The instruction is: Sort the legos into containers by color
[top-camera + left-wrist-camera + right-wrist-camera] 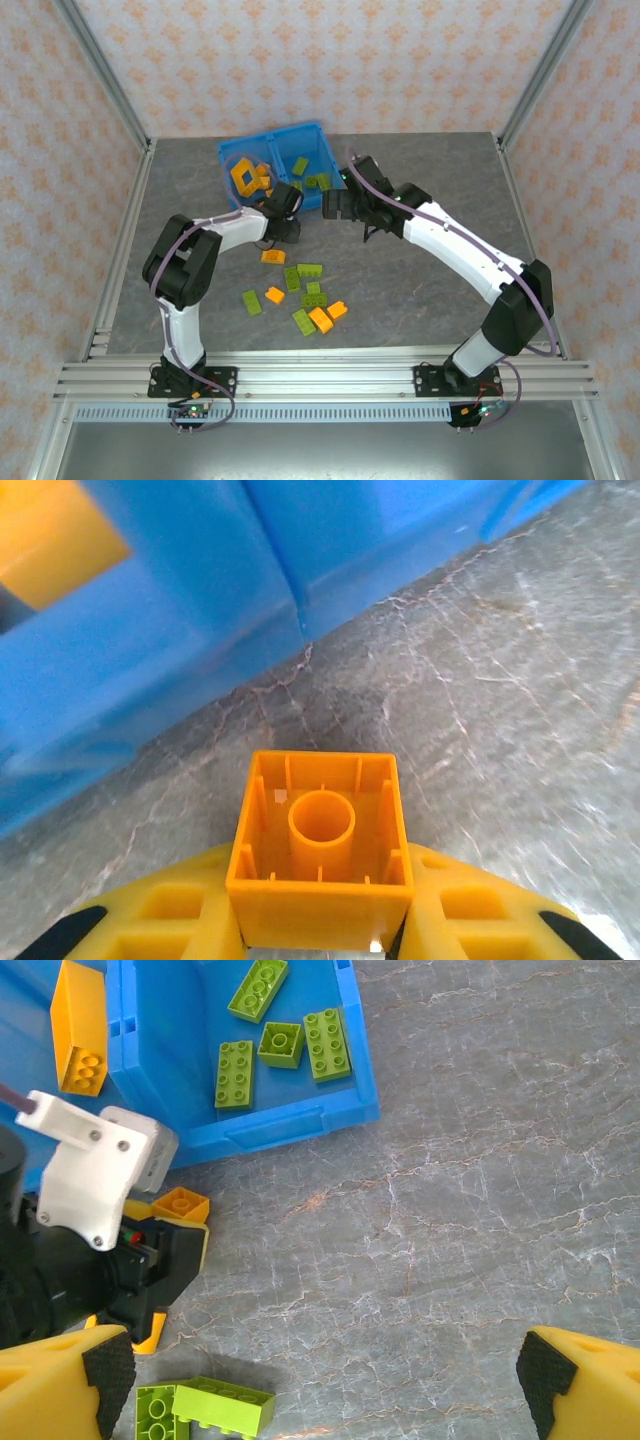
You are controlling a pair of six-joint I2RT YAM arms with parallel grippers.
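**Sorting partly done, one orange brick in hand**

An orange brick (320, 830) sat clamped between the fingers of the left pincer (320, 915), hollow underside towards the wrist camera. It was just beside the near wall of the blue bin (226, 156). Whether it rested on the worktop (400, 300) or hung just off it could not be told.

The bin stood at the far edge of the worktop, a little left of the middle. Its left compartment (232, 188) already held several orange pieces. Its right compartment (345, 1050) held four green bricks (281, 1043), so each colour seemed to have its own side with no mixing visible.

About ten loose bricks (313, 295), orange and green together, lay scattered around the middle of the worktop towards the near edge. Judging by that, the job looked somewhere near half finished. The held brick likely belonged in the left compartment, and the scattered pieces were left to sort.

The right pincer (325, 1390) hung above bare worktop near the bin's right corner, fingers spread wide with nothing between them.
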